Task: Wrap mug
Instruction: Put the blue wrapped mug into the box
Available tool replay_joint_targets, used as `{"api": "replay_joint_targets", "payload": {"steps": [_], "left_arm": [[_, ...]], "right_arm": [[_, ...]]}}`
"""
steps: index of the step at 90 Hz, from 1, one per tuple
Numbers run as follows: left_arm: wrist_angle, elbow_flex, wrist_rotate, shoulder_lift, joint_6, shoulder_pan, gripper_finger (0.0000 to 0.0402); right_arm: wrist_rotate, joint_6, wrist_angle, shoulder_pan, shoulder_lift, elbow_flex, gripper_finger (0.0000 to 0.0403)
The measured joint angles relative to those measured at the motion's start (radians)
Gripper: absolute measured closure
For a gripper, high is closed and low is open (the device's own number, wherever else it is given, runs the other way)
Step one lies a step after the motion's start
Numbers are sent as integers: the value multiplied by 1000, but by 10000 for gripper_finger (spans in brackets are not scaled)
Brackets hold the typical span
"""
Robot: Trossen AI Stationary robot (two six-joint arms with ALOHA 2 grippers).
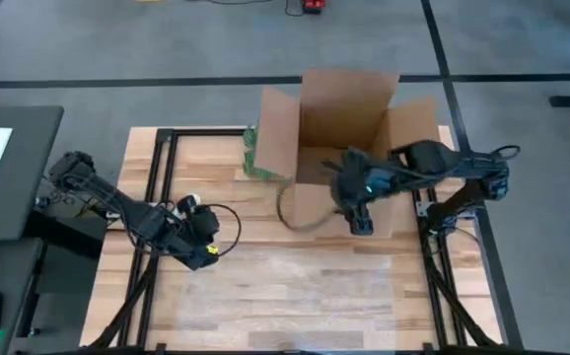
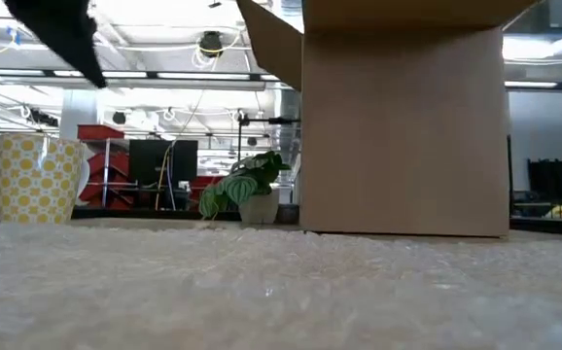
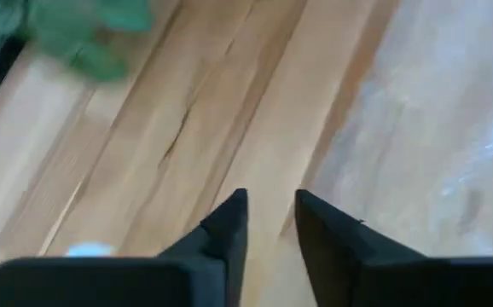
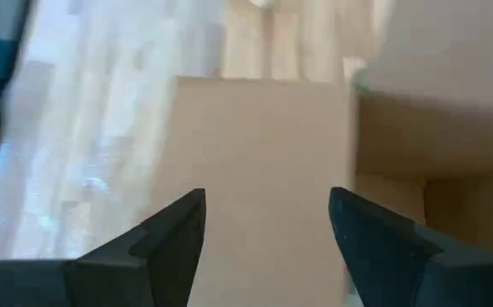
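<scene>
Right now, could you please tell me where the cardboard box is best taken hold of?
Take the cardboard box by its front flap, which folds outward, offering a thin free edge. Come from the table's open middle, where the right end effector hovers open above it. The left end effector waits at the left.

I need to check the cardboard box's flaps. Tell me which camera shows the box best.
The high view: it looks down on the whole cardboard box, flaps spread open, with the right gripper over its front. The low view shows only one side and parts of two flaps; the right wrist view sees a flap close up; the left wrist view misses it.
</scene>
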Motion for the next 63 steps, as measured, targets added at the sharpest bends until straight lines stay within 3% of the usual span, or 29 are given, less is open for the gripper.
{"api": "replay_joint_targets", "payload": {"steps": [28,43,63], "left_arm": [[-239,1,154,-32,-155,75,206],[-231,-14,226,-32,-99,119,197],[-218,-135,306,-38,-55,122,196]], "right_arm": [[132,220,85,355,0,-54,164],[195,279,224,503,2,-125,164],[263,363,368,622,11,-235,164]]}}
